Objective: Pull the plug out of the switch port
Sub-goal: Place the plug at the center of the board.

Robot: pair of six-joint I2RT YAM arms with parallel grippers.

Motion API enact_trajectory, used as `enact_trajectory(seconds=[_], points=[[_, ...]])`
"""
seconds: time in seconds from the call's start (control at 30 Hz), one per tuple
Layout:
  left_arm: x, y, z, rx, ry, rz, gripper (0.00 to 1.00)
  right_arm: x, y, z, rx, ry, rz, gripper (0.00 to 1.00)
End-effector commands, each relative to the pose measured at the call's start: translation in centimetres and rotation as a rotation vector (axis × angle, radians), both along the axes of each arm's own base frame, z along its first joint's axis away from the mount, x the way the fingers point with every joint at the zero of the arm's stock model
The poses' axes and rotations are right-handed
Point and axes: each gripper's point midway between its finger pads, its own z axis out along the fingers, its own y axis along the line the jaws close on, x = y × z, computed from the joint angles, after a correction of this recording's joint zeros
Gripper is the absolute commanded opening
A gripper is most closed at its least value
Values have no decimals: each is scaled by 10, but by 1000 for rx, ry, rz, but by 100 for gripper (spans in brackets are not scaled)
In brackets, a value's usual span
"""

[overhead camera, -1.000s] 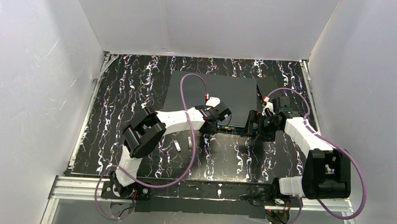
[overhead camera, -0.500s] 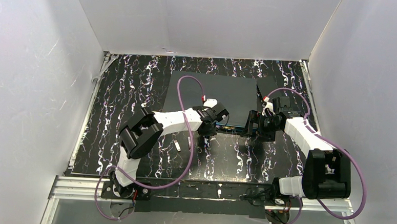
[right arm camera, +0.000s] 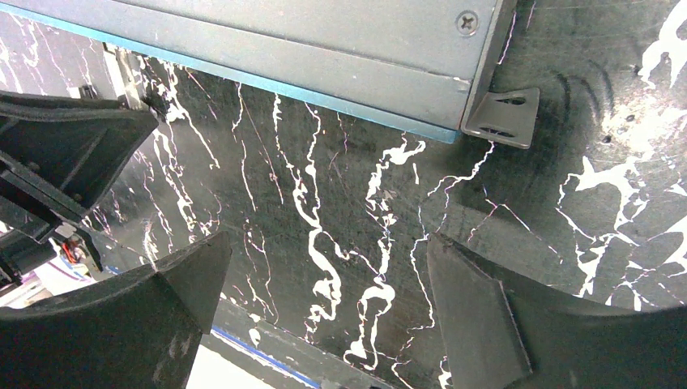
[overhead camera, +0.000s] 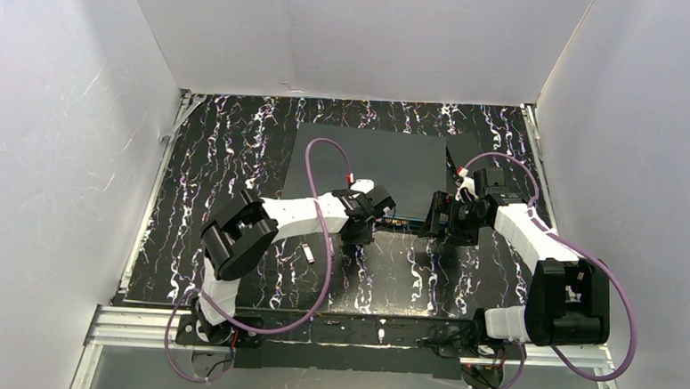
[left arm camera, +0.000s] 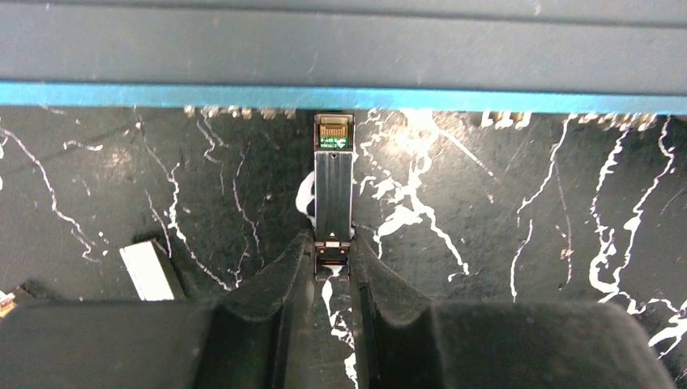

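The switch (overhead camera: 388, 161) is a flat dark grey box with a teal front edge (left arm camera: 340, 96). In the left wrist view, my left gripper (left arm camera: 334, 253) is shut on the rear end of a slim black plug (left arm camera: 334, 190). The plug points at the teal edge, and its green-labelled tip lies just outside it, over the marble table. In the top view, my left gripper (overhead camera: 357, 227) is at the switch's front edge. My right gripper (overhead camera: 440, 221) is open and empty beside the switch's front right corner (right arm camera: 454, 121), fingers wide apart over bare table.
Two small pale modules (overhead camera: 308, 253) lie on the black marbled table left of my left gripper; one also shows in the left wrist view (left arm camera: 150, 271). A metal mounting bracket (right arm camera: 502, 117) juts from the switch's right corner. White walls enclose the table.
My left gripper has drawn back toward the near side, away from the switch's front edge, with the plug in it. The right arm has stayed still.
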Motion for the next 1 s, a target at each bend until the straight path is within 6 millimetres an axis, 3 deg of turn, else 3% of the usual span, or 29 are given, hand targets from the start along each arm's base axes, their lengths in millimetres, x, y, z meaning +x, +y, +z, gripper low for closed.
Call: enact_trajectory(seconds=[0.0,0.8,0.97], points=[[-11,11,25,-23,-4,35,0,-1,0,-5,4,5,8,100],[-29,50,24,66,40,205,0,-2,1,-8,9,11,7,100],[-30,48,22,69,58,204,0,-1,1,-7,10,9,8,100]])
